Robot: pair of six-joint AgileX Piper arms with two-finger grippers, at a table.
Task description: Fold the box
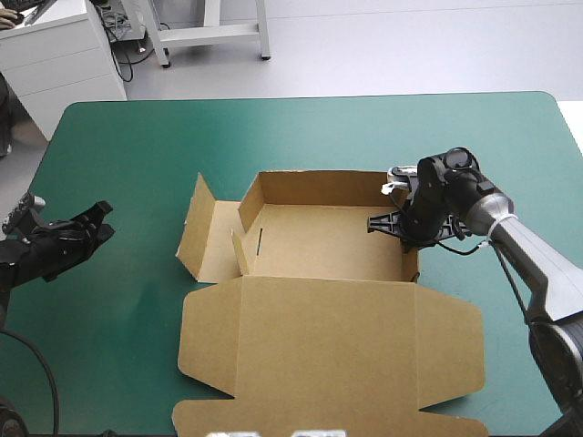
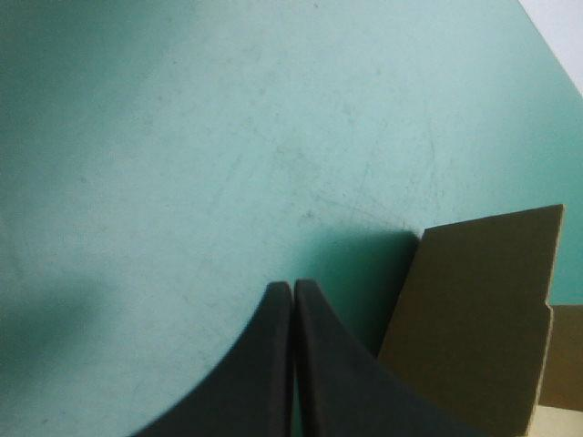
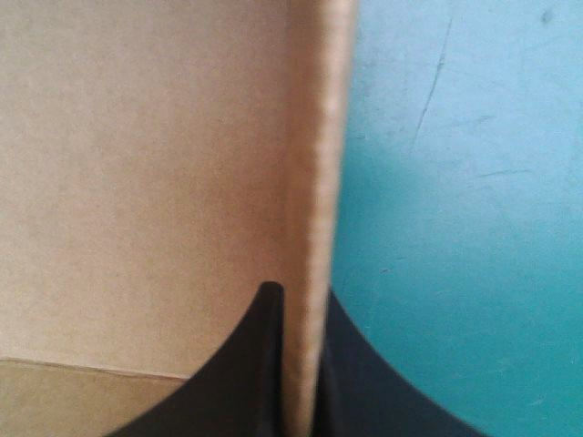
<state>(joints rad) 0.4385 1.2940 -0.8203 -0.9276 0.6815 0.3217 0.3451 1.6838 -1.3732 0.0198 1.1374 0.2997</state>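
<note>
The half-formed brown cardboard box (image 1: 319, 241), likely stiff and light, is sitting centrally on the teal-green surface (image 1: 301, 137). The black fingers of the right gripper (image 1: 407, 235) are pinching its right wall's rim, a sound hold; those of the left gripper (image 1: 98, 221) are resting closed, empty, near the left edge.

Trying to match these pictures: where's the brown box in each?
High view: box mid-table, lid flat toward the near edge.
Left wrist view: its flap beside the shut left end effector.
Right wrist view: its wall clamped in the right end effector.
Shared landmark: teal-green cover.
</note>
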